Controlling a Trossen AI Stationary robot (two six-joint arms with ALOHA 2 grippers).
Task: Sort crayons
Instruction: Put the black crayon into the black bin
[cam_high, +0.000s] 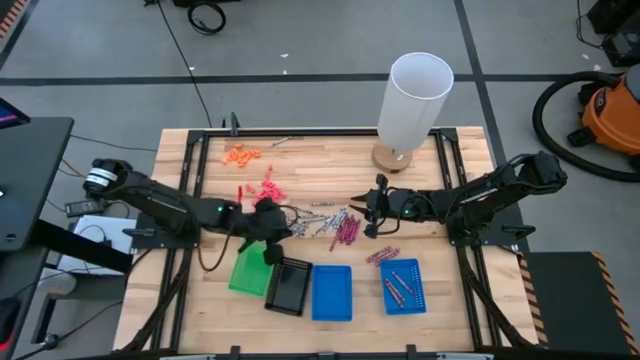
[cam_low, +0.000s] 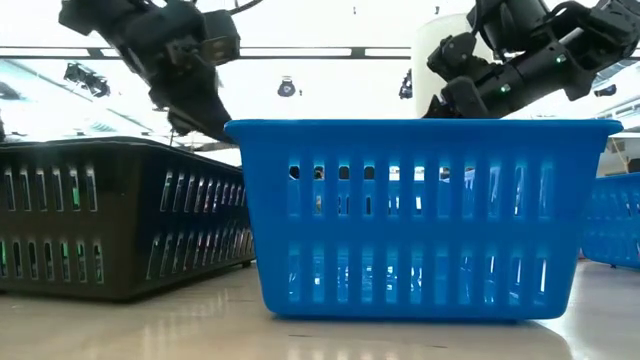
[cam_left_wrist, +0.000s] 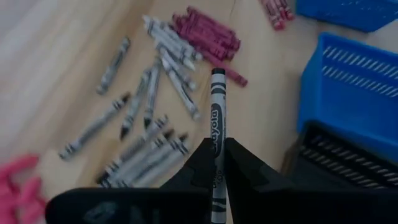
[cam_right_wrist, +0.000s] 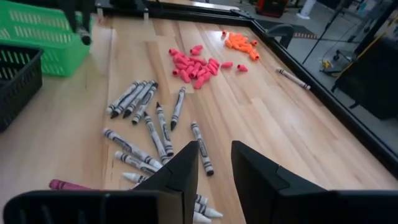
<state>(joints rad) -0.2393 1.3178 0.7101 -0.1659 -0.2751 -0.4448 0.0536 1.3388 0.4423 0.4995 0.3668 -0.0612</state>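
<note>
The left gripper (cam_left_wrist: 217, 163) hangs above the bench (cam_high: 330, 155), just beyond the far edge of the black tray (cam_high: 288, 285), its fingers (cam_left_wrist: 245, 168) pinched shut on a single grey crayon (cam_left_wrist: 217, 106) that sticks out beyond the tips. In the high view this gripper (cam_high: 272, 240) sits at about 8 o'clock from the crayon pile (cam_high: 325, 222), beyond the far edges of the green tray (cam_high: 248, 272) and the black one.

The loose crayons lie near the middle of the bench: grey sticks (cam_right_wrist: 140, 99) scattered in a fan, with a cluster of maroon crayons (cam_left_wrist: 208, 31) at their 3 o'clock side in the high view. More maroon crayons (cam_high: 400, 288) lie in the right-hand blue tray (cam_high: 404, 300), and a few rest just at its 11 o'clock corner (cam_high: 380, 255). The middle blue tray (cam_high: 332, 292) stands between the black tray and that one.

The right gripper (cam_right_wrist: 214, 165) hovers low over the 3 o'clock edge of the pile with its fingers (cam_right_wrist: 183, 171) a narrow gap apart, holding nothing.

Small pink pieces (cam_right_wrist: 194, 65) and orange pieces (cam_right_wrist: 239, 42) lie toward 11 o'clock of the pile. A white cylinder on a round base (cam_high: 412, 105) stands at 1 o'clock.
</note>
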